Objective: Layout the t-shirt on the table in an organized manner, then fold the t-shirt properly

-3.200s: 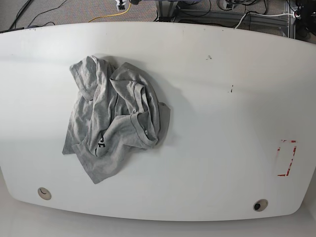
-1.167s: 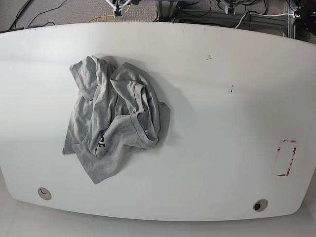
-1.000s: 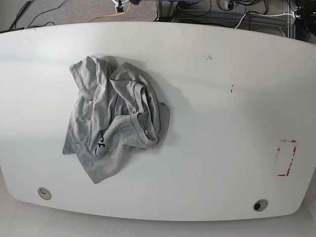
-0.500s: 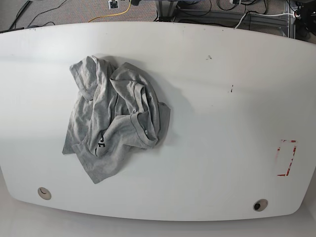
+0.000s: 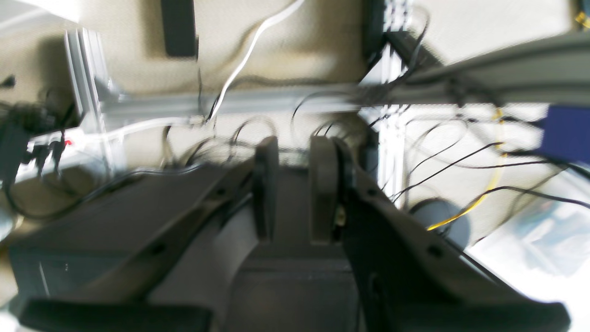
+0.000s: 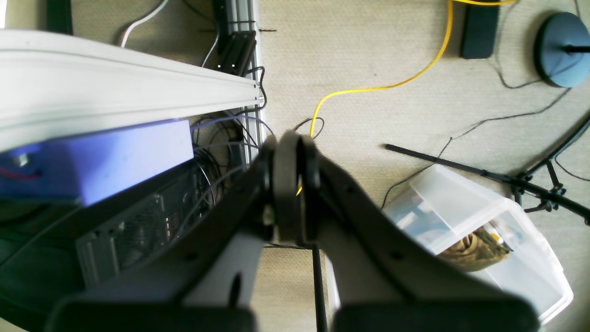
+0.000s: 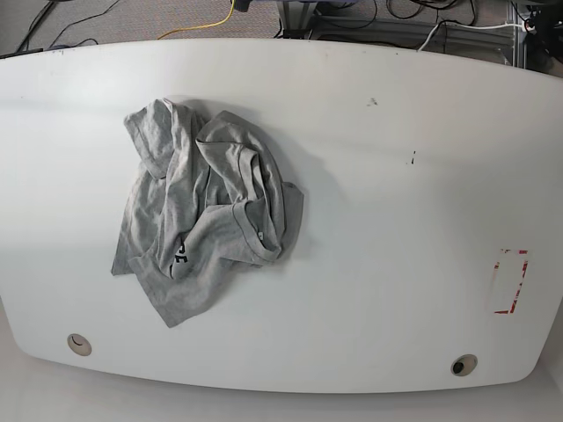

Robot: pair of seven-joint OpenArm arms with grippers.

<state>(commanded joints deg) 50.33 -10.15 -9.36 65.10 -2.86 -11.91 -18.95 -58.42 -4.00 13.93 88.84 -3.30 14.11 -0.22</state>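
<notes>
T-shirt (image 7: 204, 220): crumpled heap on bench (image 7: 396, 220), base-view left, long axis near-to-far, so right arm prob. nearer; neither arm over bench; right fingers (image 6: 289, 184) pressed together, left fingers (image 5: 322, 184) narrowly apart, both empty.

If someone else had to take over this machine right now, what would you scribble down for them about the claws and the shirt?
Left gripper: a narrow gap between its fingers, holding nothing, over floor cables, away from the table.
Right gripper: shut, empty, also over the floor.
Crumpled light grey cotton t-shirt: lies bunched on the left half of the glossy white table in the base view, collar and a bit of black lettering showing, nothing touching it.
Done: nothing yet.
Left: bring both arms over, spread the shirt flat, then fold it.
</notes>
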